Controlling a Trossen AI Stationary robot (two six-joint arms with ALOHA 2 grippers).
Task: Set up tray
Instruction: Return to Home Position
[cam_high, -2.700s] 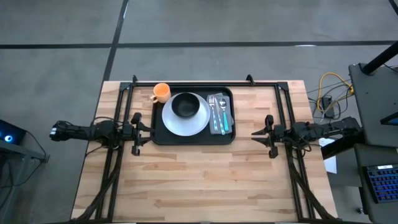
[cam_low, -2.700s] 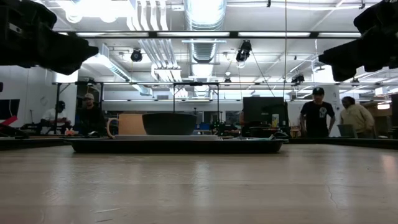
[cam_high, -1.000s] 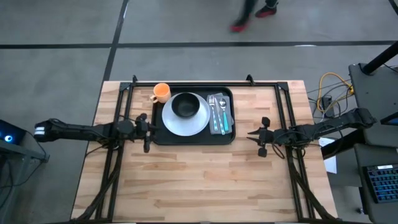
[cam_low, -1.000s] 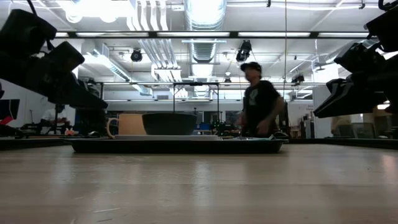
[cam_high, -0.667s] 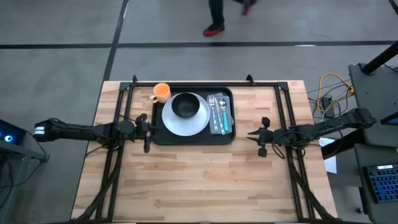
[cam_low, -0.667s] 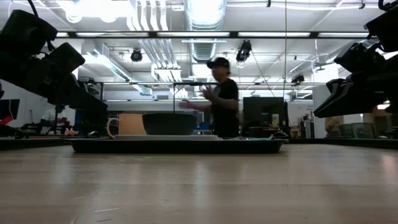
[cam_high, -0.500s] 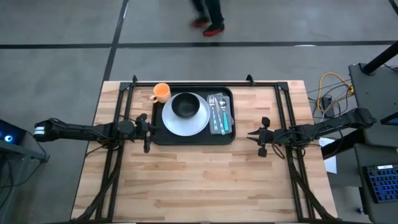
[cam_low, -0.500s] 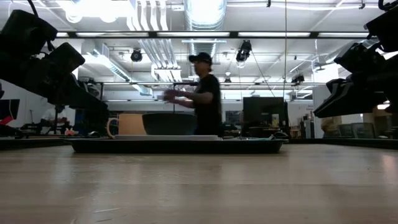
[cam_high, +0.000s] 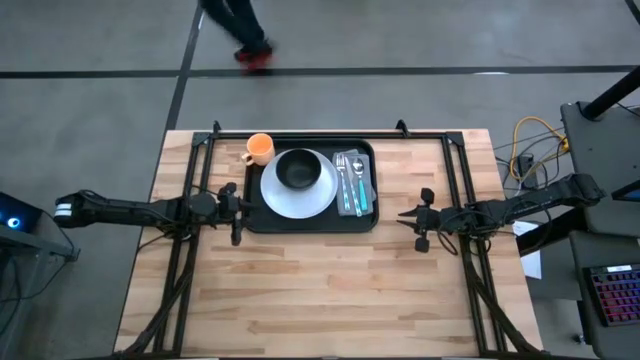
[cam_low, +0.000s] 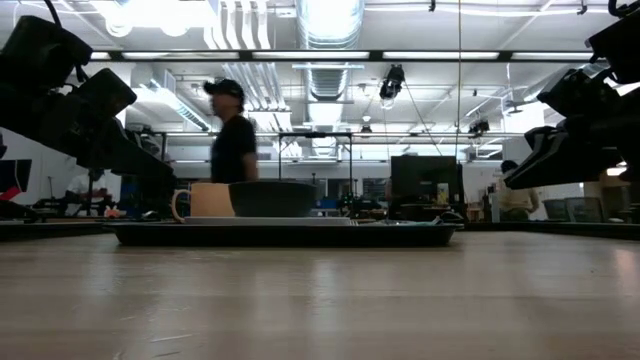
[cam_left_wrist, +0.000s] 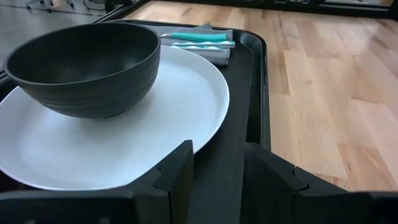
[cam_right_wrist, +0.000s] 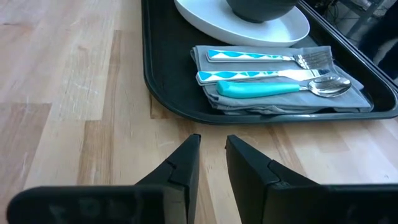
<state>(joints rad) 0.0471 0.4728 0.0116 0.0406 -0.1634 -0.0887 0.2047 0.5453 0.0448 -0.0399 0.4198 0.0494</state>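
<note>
The black tray (cam_high: 310, 228) lies flat on the far half of the wooden table. It carries a white plate (cam_high: 320, 200) with a dark bowl (cam_high: 297, 170) standing on it. An orange cup (cam_high: 259, 149) stands in its far left corner. On its right side lies a grey napkin (cam_right_wrist: 214, 56) with teal-handled cutlery (cam_right_wrist: 267, 73). My left gripper (cam_high: 240, 207) hovers just off the tray's left rim (cam_left_wrist: 264, 93), open, with nothing between its fingers (cam_left_wrist: 180, 168). My right gripper (cam_high: 405, 217) hovers right of the tray, near its front corner (cam_right_wrist: 155, 93), open by a narrow gap.
Black frame rails (cam_high: 190, 260) run along the table's left, right and far sides. The near half of the tabletop (cam_high: 320, 300) is bare wood. A person (cam_low: 235, 135) walks past beyond the far edge. Cables and equipment (cam_high: 530, 160) stand at the right.
Both arms have moved lower, and the tray and its load have not moved. A person beyond the far edge has walked from right to left.
</note>
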